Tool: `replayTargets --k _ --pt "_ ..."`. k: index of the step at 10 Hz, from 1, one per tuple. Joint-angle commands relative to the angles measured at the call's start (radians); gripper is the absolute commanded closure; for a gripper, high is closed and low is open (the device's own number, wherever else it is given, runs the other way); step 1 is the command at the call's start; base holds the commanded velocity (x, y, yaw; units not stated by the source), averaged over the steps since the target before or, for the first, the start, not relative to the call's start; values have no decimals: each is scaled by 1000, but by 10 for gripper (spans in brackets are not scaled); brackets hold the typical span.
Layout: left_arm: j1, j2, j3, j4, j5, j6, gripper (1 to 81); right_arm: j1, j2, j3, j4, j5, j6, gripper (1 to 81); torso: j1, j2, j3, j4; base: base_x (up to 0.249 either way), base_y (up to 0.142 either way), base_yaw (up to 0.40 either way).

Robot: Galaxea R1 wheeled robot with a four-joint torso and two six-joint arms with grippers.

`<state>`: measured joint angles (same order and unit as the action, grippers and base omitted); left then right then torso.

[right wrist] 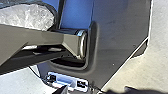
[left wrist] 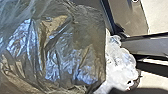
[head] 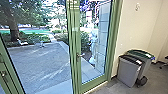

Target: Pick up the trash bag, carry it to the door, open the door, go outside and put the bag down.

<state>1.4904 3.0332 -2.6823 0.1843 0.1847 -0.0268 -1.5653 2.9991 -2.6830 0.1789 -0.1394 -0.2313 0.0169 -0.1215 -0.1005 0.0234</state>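
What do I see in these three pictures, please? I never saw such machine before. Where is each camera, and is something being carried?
This is a wheeled robot with two arms. One picture comes from high on it, looking forward and down: a green-framed glass door with a handle, a paved yard beyond, and two bins on the floor indoors. The other two come from cameras on its left and right wrists. The left wrist view shows a shiny trash bag close up, beside pale crumpled plastic. The left arm probably carries the bag, but I cannot confirm the grip. The large dark parts are the robot's own.
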Motion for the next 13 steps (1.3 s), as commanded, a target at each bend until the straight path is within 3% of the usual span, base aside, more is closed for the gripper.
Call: replayTargets --k 1,6,8,13 --pt "-54 -3 6 6 61 4 811 38 0 2 -3 -69 -3 10 0 0 0 0 142 0 0" --pt "-54 -2 6 6 59 4 811 24 8 2 -6 -39 -3 10 0 0 0 0 142 0 0" --pt "-54 1 6 26 59 2 811 24 11 2 -6 -39 -2 10 0 0 0 0 142 0 0" --pt "-54 1 6 24 59 2 811 29 14 2 -6 -39 -2 10 0 0 0 0 142 -66 0"
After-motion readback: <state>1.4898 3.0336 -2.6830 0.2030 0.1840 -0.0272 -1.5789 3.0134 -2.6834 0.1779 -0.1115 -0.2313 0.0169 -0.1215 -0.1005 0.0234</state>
